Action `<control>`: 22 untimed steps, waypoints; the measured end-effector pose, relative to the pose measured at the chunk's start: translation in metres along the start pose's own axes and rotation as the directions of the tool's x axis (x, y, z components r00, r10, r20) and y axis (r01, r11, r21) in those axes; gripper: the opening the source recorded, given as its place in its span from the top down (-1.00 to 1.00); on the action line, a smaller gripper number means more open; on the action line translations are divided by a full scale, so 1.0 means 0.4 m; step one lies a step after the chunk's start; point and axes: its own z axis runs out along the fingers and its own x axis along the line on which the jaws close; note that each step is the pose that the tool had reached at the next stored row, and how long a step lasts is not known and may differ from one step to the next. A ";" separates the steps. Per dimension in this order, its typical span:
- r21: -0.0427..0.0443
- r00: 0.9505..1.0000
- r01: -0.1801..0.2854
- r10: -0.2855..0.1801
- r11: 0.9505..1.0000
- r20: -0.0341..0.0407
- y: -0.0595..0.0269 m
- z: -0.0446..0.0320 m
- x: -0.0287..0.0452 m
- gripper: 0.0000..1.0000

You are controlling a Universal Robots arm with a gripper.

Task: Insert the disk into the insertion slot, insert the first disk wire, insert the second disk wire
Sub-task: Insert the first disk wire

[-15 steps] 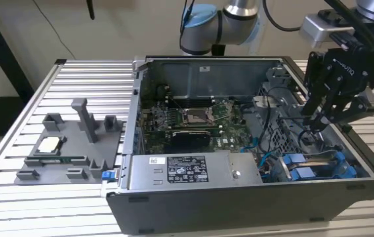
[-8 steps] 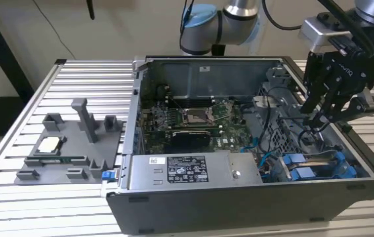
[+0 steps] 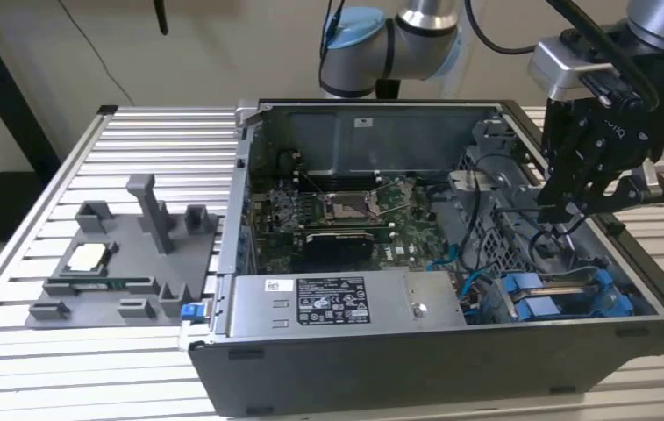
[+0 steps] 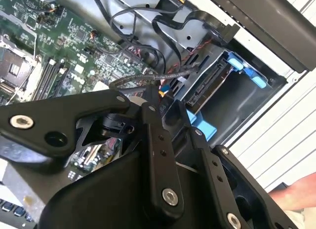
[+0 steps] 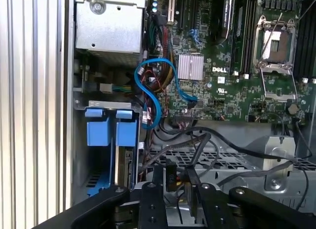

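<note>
The disk (image 5: 124, 165) sits inside the insertion slot (image 3: 566, 303) at the case's front corner, on the exterior view's right. Its blue caddy tabs (image 5: 98, 131) face outward. In the second wrist view the disk's connector edge (image 4: 207, 88) shows inside the dark bay, beside a blue caddy tab (image 4: 247, 71). My gripper (image 3: 566, 215) hangs inside the case above the drive cage, a little behind the slot. In the first wrist view my gripper (image 5: 177, 189) is shut on a black disk wire connector (image 5: 170, 177), whose flat black cable (image 5: 200, 150) loops away over the cage.
The motherboard (image 3: 344, 210) with its open CPU socket fills the case floor. The grey power-supply box (image 3: 320, 303) lies along the front wall. A blue data cable (image 5: 153, 91) and black wire bundles cross near the slot. A grey parts fixture (image 3: 121, 263) stands on the slatted table (image 3: 27, 351).
</note>
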 end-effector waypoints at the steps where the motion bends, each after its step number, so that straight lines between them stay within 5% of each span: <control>1: 0.001 1.000 0.000 0.000 1.000 0.000 0.000 0.000 0.000 0.37; 14: 0.009 1.000 0.001 -0.001 1.000 0.000 0.009 0.003 0.000 0.37; 16: 0.009 1.000 0.001 -0.001 1.000 0.000 0.009 0.002 0.000 0.56; 22: 0.009 1.000 0.001 -0.001 1.000 -0.004 0.008 0.003 0.000 0.62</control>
